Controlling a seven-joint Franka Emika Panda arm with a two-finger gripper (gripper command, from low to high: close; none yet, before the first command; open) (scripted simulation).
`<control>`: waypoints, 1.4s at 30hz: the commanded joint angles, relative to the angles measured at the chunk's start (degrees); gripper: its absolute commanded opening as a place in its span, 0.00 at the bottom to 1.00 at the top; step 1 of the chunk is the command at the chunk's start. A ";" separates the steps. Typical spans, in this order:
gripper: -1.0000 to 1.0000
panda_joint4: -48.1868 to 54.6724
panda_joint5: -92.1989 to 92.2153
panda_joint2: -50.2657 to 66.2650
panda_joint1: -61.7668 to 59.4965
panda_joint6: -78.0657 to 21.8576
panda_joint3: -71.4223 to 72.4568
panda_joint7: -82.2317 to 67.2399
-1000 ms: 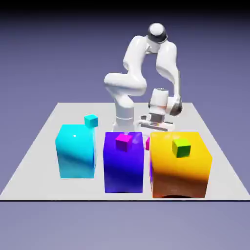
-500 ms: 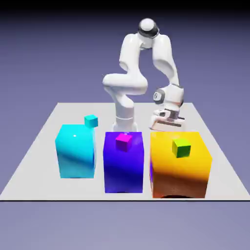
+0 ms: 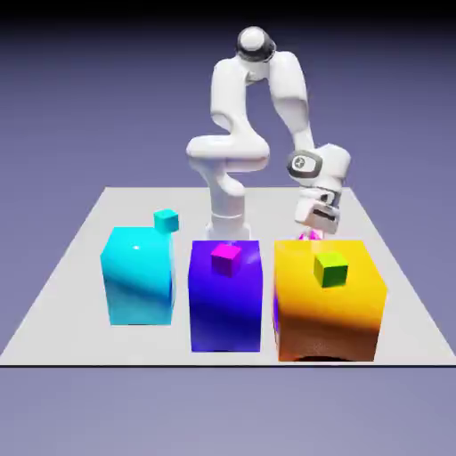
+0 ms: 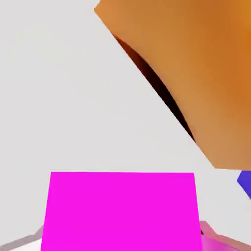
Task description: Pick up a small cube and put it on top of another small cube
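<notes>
Gripper [image 3: 311, 233] clamped on small hot-pink cube [image 4: 121, 211] behind orange block [image 3: 328, 298], magenta cube [image 3: 226, 258] atop purple block [image 3: 225, 298], grey surface [image 3: 80, 258] below, no lettering legible

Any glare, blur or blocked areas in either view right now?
Exterior view: sharp, with a bright sheen on the cyan block and a dark band along the top edge. Hand view: the held small cube fills the bottom and hides the gripper's tips; the orange block looms large and soft-edged.
</notes>
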 commanded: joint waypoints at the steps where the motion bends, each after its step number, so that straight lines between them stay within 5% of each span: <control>1: 0.00 0.45 -2.54 0.33 0.50 -0.50 -1.66 0.55; 22: 0.00 10.01 -54.88 7.25 10.76 -10.55 -36.70 11.42; 42: 0.00 21.99 -14.31 9.33 -22.20 -5.64 -56.07 17.29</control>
